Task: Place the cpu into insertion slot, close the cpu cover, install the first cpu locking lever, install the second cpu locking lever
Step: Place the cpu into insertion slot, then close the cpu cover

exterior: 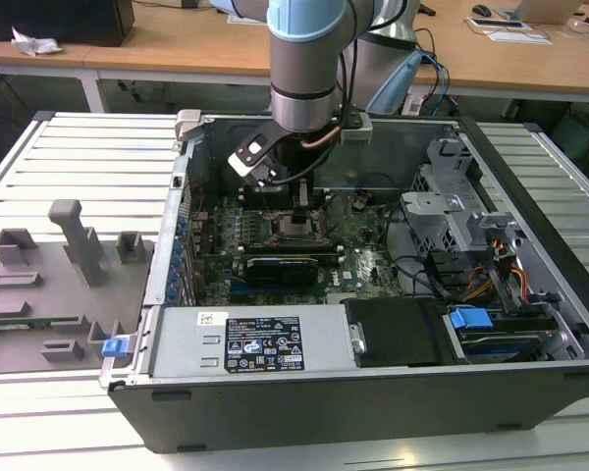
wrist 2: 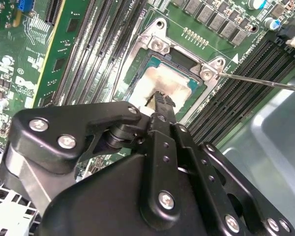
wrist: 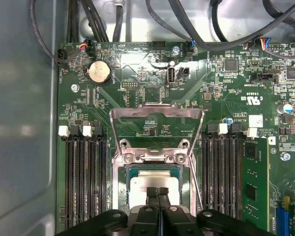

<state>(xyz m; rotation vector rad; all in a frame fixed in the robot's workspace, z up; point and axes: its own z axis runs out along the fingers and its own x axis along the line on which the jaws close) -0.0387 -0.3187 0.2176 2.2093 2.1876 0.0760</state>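
Observation:
The cpu (wrist: pixel 155 183) lies flat in the insertion slot (wrist: pixel 123 189), its pale silvery top (wrist 2: pixel 160 81) showing in both wrist views. My gripper (wrist: pixel 158 192) is shut, and its fingertips (wrist 2: pixel 161 100) rest against the chip's top near one edge. The cpu cover (wrist: pixel 157 112) is swung open, away from the socket, with the board visible through its square window. A thin metal locking lever (wrist 2: pixel 265 81) sticks out free beside the socket. In the exterior view the gripper (exterior: pixel 300 201) hangs inside the open computer case just above the slot (exterior: pixel 296 228).
Long black memory slots (wrist: pixel 83 182) run on both sides of the socket. A black graphics card (exterior: pixel 280 265) lies in front of it, then the power supply (exterior: pixel 226 339). A drive cage (exterior: pixel 452 211) and cables sit at the exterior view's right, a grey fixture tray (exterior: pixel 49 285) at its left.

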